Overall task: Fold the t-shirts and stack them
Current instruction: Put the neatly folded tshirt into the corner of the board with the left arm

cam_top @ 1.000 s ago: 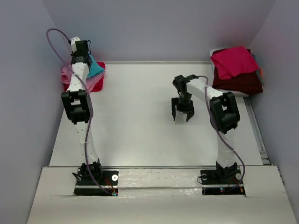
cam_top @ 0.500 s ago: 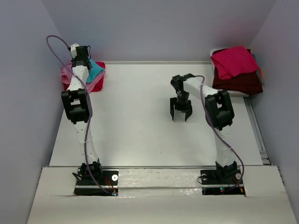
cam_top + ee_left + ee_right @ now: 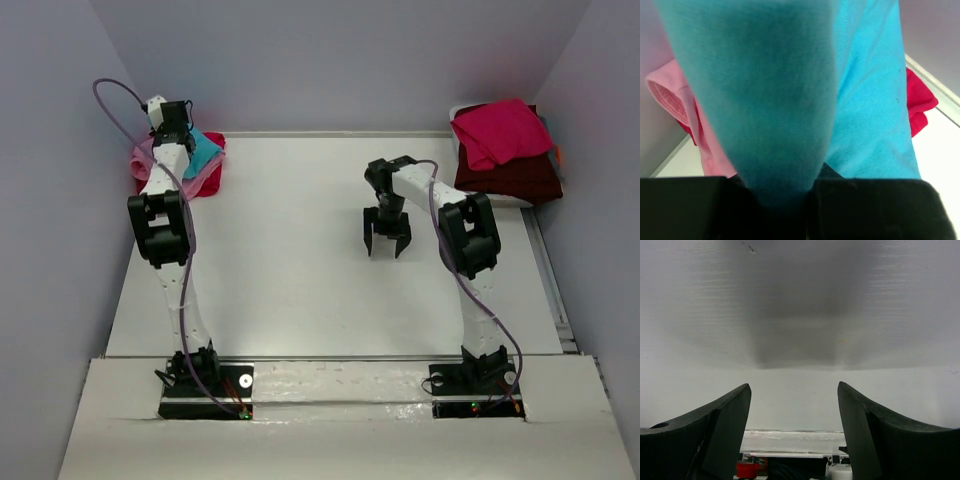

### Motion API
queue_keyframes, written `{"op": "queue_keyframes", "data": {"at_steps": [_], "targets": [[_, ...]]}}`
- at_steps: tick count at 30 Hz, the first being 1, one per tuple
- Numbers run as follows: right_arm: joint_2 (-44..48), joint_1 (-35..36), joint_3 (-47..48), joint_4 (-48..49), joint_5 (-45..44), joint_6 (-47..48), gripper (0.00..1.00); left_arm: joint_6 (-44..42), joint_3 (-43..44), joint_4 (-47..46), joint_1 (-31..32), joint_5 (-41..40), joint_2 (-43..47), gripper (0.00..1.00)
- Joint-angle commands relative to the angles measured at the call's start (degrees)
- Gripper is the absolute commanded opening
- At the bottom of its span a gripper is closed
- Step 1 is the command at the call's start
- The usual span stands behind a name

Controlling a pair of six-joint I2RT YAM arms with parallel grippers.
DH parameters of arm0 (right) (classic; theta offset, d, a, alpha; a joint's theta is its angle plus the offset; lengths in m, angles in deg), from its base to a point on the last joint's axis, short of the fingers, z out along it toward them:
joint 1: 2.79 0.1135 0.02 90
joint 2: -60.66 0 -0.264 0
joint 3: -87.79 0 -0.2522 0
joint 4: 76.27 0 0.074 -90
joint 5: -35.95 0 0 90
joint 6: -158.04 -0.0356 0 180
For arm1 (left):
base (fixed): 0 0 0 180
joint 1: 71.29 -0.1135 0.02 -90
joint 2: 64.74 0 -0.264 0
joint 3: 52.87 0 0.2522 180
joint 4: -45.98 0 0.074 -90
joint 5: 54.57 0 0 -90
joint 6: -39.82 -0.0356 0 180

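The turquoise t-shirt (image 3: 765,100) fills most of the left wrist view and hides the fingertips of the left gripper (image 3: 785,200), whose jaws are pinched narrowly on its bunched cloth. A pink t-shirt (image 3: 670,95) and a red t-shirt (image 3: 917,100) peek out beneath it. Only the overhead view places this pile at the far left corner of the table (image 3: 300,300). It also shows the right gripper (image 3: 386,240) spread wide over the table's middle, holding nothing.

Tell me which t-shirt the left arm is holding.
The turquoise cloth t-shirt: pinched in the left jaws above the pink cloth t-shirt and red cloth t-shirt, which lie ungripped.
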Motion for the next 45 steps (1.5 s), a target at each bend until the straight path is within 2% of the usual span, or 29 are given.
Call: {"op": "queue_keyframes", "data": {"at_steps": [1, 7, 8, 11, 14, 23, 26, 30, 33, 39, 45], "targets": [[0.7, -0.2, 0.5, -0.7, -1.0, 0.4, 0.76, 1.8, -0.9, -4.5, -0.7, -0.3, 8.1, 0.06], [1.5, -0.7, -0.9, -0.2, -0.9, 0.4, 0.76, 2.8, 0.3, -8.2, -0.7, 10.2, 10.2, 0.06], [1.6, -0.7, -0.9, -0.2, -0.9, 0.4, 0.76, 3.1, -0.6, -11.4, -0.7, 14.8, 10.9, 0.06], [1.7, -0.7, -0.7, -0.3, -1.0, 0.5, 0.76, 5.2, -4.1, -17.7, -0.2, 21.5, 13.4, 0.06], [2.1, -0.7, -0.9, -0.5, -1.3, 0.6, 0.76, 6.8, -5.3, -20.9, 1.0, 25.1, 14.9, 0.06], [2.8, -0.7, -1.8, -0.4, -1.7, 0.6, 0.76, 7.8, -7.1, -26.4, 3.9, 21.5, 19.6, 0.06], [3.2, -0.7, -2.0, -0.4, -1.8, 0.6, 0.76, 8.1, -11.3, -28.0, 3.9, 16.2, 22.0, 0.06], [3.7, -1.3, -3.1, -0.2, -2.0, 0.6, 0.76, 7.7, -16.6, -29.9, 3.3, 13.1, 23.5, 0.06], [3.7, -1.3, -3.4, 0.0, -1.9, 0.6, 0.76, 8.1, -20.3, -31.8, 1.9, 12.8, 24.8, 0.06], [3.0, -1.3, -2.7, -0.1, -1.3, 0.6, 0.76, 8.6, -22.1, -31.0, 1.2, 11.4, 23.4, 0.06], [3.0, -1.3, -3.5, 0.1, -1.1, 0.8, 0.76, 15.2, -28.7, -29.2, -0.2, 13.8, 20.4, 0.06]]}}
